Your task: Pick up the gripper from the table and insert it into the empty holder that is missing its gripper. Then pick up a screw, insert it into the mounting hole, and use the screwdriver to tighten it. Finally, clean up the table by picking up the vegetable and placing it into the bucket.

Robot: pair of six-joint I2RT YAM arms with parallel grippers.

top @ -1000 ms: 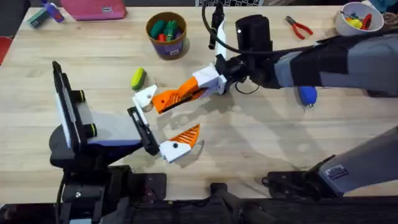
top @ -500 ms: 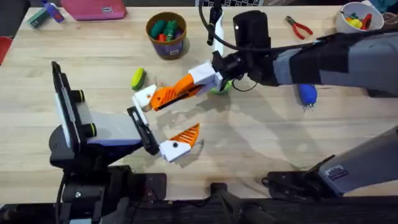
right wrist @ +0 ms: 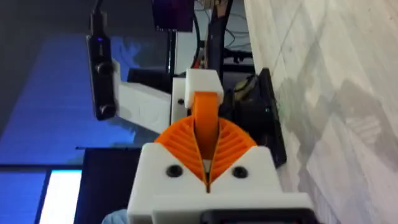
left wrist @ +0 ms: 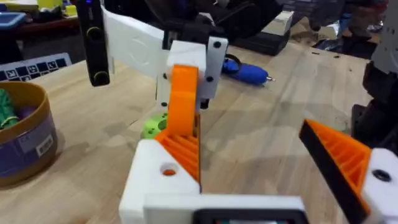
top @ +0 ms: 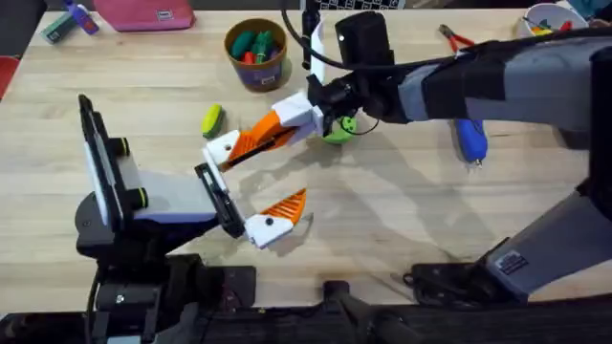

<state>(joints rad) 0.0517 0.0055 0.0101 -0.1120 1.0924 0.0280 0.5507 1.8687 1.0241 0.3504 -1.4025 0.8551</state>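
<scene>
Your left end effector (top: 247, 186) is wide open and holds nothing. One of its fingers is the holder (top: 221, 150); the other finger already has its orange wedge. The vegetable (top: 211, 119) lies on the surface (top: 402, 220) just beyond the holder, away from the left arm's base, and nobody has touched it. The bucket (top: 256, 53) stands further beyond it, well apart from both end effectors.

The change is at the gripper (top: 245, 147). Your right end effector (top: 277, 129) is closed on its rear end. In the last second it moves toward the holder and a little away from the arm bases, so the orange piece now meets the white block. In the left wrist view, orange shows through the round hole (left wrist: 168, 170) of the holder. From this I judge the piece is at least partly seated, but I cannot tell if it is fully in.

This move also uncovers a small green object (top: 337, 129) on the surface just behind the right end effector. The screwdriver (top: 470, 139) lies under the right forearm, well behind that end effector, and it is not used yet.

For the task this means the insertion is near its end. The screw, the tightening and the cleaning are still to do.
</scene>
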